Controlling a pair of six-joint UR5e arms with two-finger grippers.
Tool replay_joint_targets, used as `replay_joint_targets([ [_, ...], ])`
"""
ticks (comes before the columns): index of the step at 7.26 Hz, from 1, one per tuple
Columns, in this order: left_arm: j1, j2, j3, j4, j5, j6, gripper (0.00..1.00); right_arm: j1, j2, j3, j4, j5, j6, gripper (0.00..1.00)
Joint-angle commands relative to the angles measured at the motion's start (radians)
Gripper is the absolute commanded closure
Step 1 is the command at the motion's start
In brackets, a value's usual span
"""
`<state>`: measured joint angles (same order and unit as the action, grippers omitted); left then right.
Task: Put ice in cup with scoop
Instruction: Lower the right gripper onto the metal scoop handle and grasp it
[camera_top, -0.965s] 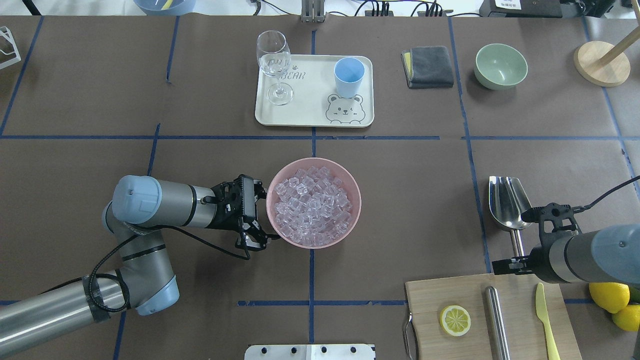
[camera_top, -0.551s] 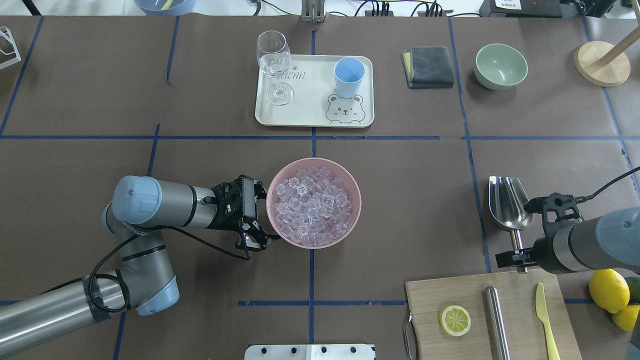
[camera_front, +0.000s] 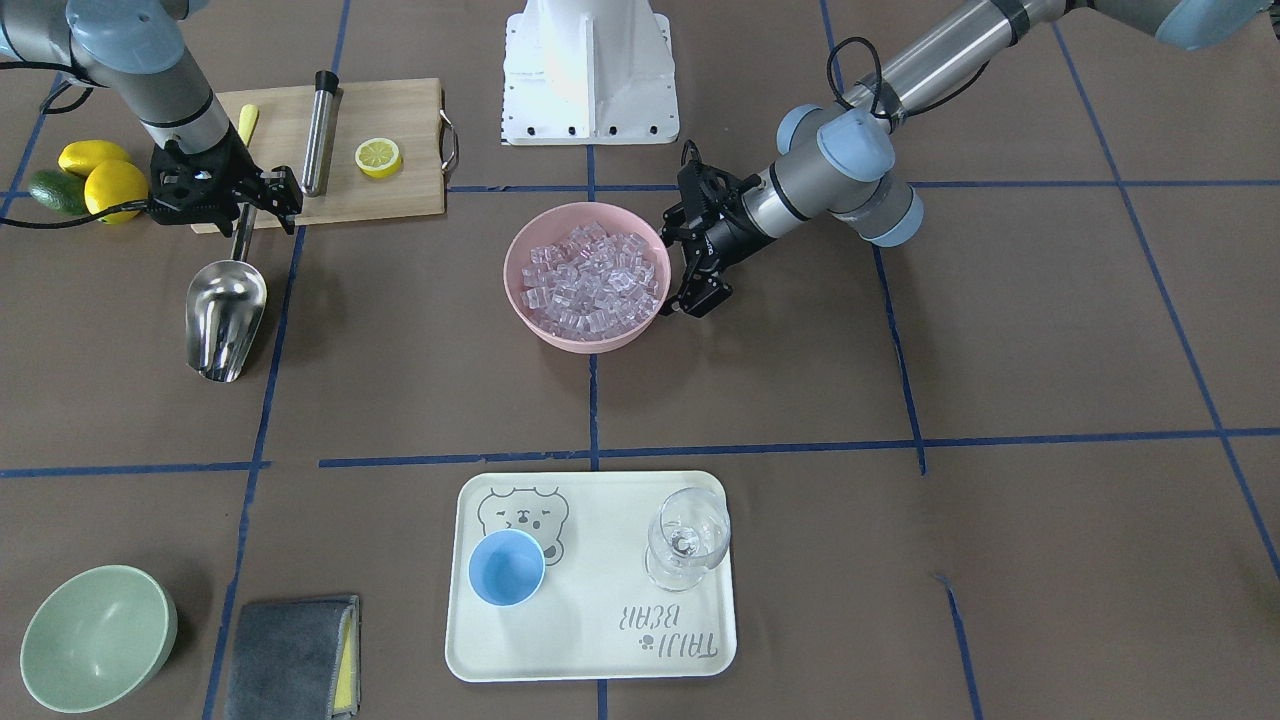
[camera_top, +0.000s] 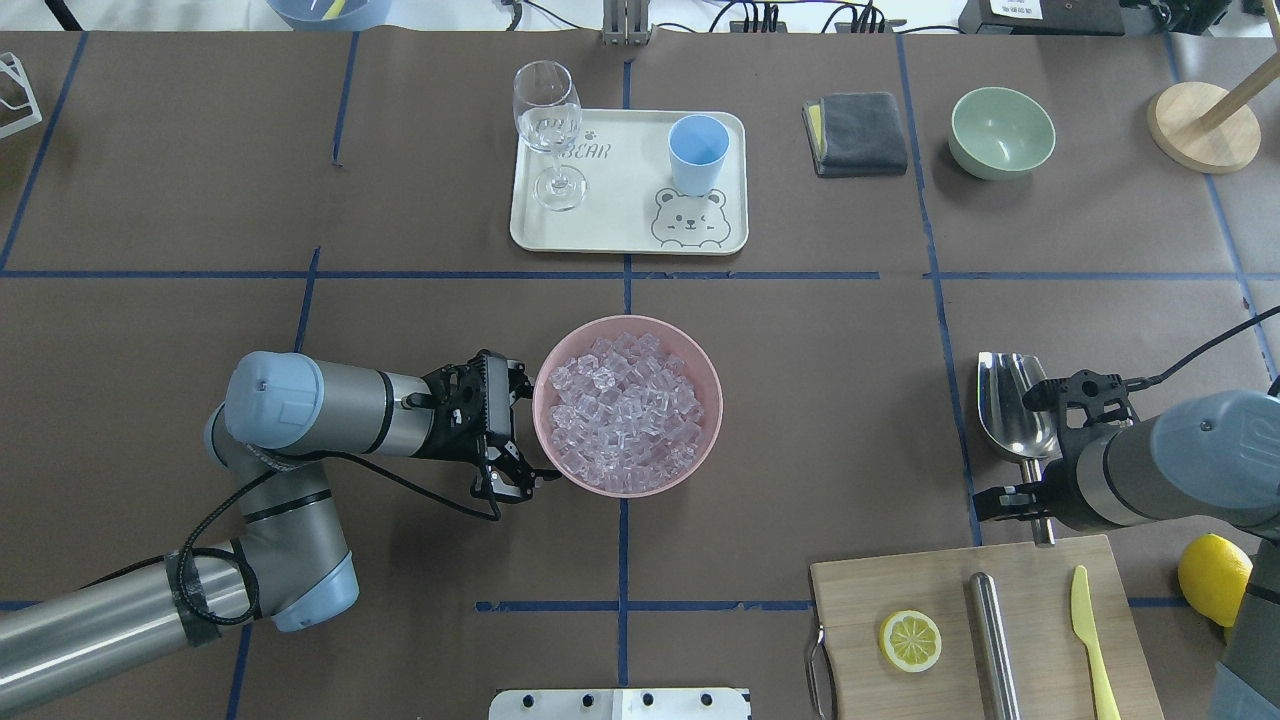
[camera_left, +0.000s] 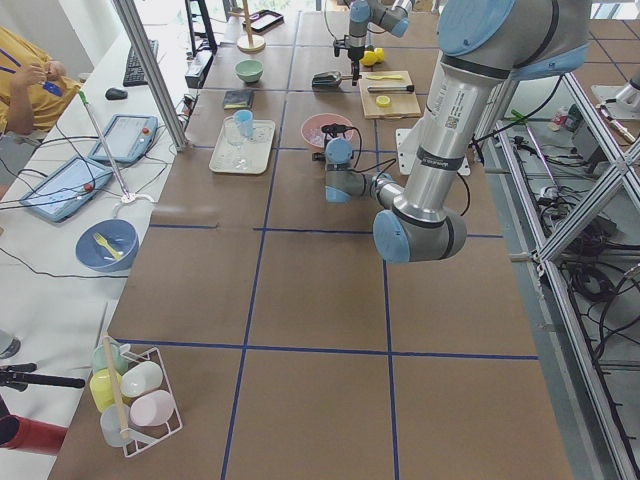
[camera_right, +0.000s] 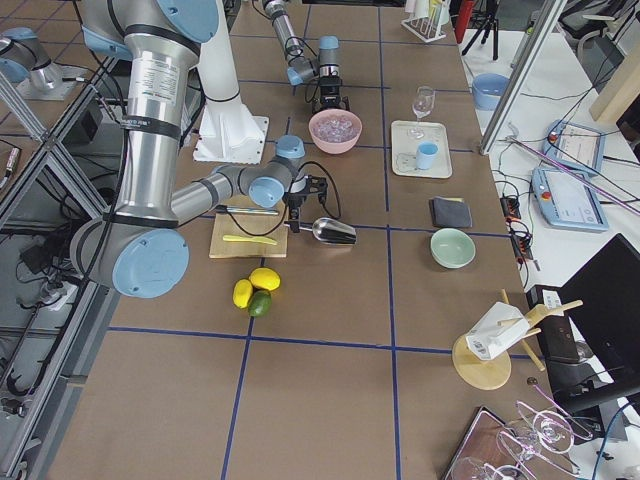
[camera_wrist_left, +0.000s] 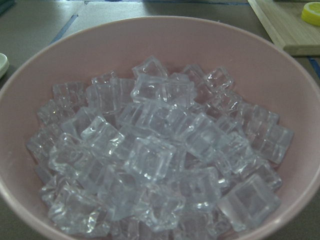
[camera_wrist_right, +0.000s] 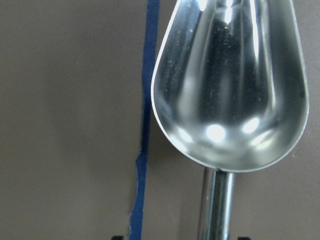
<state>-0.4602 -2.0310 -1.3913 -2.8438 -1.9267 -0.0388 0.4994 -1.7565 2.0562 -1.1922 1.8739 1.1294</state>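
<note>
Brown papered table (camera_top: 800, 400) gridded with blue tape (camera_top: 450, 274). Lower right, the right gripper (camera_top: 1030, 495) straddles the scoop (camera_top: 1012, 405) handle, jaws apart. At centre, the left gripper (camera_top: 522, 432) gapes empty beside a pink bowl (camera_top: 712, 400) of ice (camera_top: 625, 410).

Brown paper-covered counter (camera_top: 800, 400), blue tape grid (camera_top: 760, 275). White side desk (camera_left: 45, 300) alongside, two tablets (camera_left: 62, 187), keyboard (camera_left: 135, 62). Metal frame posts (camera_left: 165, 100). Even bright light.

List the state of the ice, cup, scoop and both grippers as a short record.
ice: heaped in pink bowl, none in cup
cup: upright on tray, empty
scoop: lying on table, empty
right gripper: open, straddling scoop handle
left gripper: at pink bowl rim, open, empty
stage: scoop not yet lifted
</note>
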Motion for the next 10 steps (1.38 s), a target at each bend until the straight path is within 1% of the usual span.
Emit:
replay_joint_targets([
  [1,0.0,0.0,0.0,0.0,0.0,-0.001,0.0,0.007,-0.011,-0.001,-0.001,-0.001,-0.007,0.22],
  [3,0.0,0.0,0.0,0.0,0.0,-0.001,0.0,0.007,-0.023,0.001,-0.001,-0.002,-0.007,0.24],
  [4,0.0,0.0,0.0,0.0,0.0,-0.001,0.0,0.005,-0.023,0.001,-0.006,-0.002,-0.005,0.3],
  [5,0.0,0.0,0.0,0.0,0.0,-0.001,0.0,0.004,-0.021,0.001,-0.009,-0.002,-0.005,0.68],
  [6,0.0,0.0,0.0,0.0,0.0,-0.001,0.0,0.002,-0.02,0.001,-0.009,-0.001,-0.005,1.0],
  [9,0.0,0.0,0.0,-0.002,0.0,-0.001,0.0,0.01,-0.018,0.009,-0.012,0.007,-0.008,1.0],
  [10,0.0,0.0,0.0,-0.002,0.0,-0.001,0.0,0.013,-0.017,0.013,-0.01,-0.012,-0.008,1.0],
])
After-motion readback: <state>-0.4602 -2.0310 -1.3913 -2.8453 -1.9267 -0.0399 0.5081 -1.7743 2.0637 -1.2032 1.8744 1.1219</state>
